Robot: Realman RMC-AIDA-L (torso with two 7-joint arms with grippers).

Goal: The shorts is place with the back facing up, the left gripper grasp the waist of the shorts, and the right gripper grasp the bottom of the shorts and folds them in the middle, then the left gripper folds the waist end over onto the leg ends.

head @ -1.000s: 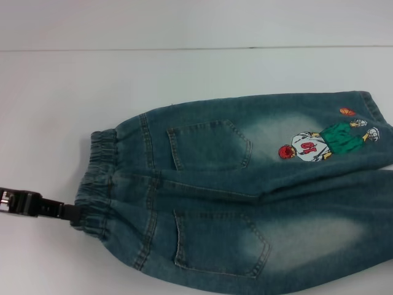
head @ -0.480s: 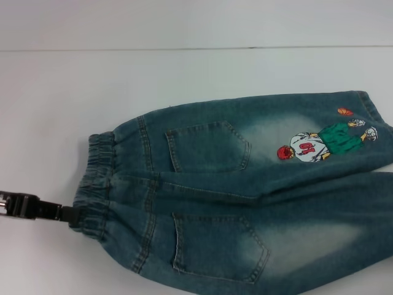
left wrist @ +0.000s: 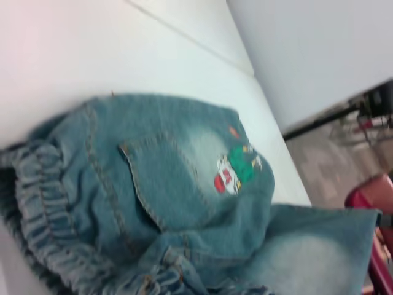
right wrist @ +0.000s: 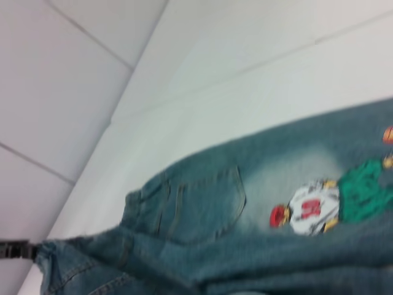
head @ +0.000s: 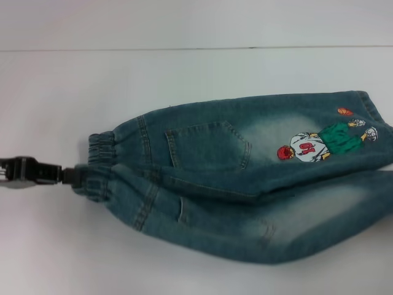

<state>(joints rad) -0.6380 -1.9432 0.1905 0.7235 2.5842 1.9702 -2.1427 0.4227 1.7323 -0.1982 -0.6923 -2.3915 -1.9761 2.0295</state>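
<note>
The shorts (head: 245, 178) lie on the white table (head: 184, 80), stretching away from the left gripper (head: 64, 175), which is clamped on the waist of the shorts (head: 98, 166). The denim looks soft and rather heavy, so it probably sags; the thick elastic band offers the firmest hold. The right gripper is just visible at the right edge of the left wrist view, at the hem of a leg.

A plain white tabletop (head: 184, 80) fills most of the head view, evenly lit, with a thin dark seam running straight across it near the far side. Beyond the seam lies a paler white strip (head: 184, 24). In the left wrist view a light grey-white wall (left wrist: 307, 49) rises behind the tabletop's far edge, and a greyish-brown floor (left wrist: 319, 160) shows past its corner. A dark red piece of furniture (left wrist: 371, 196) stands on that floor, with dark, blurred shapes (left wrist: 374, 104) at the wall's base.
</note>
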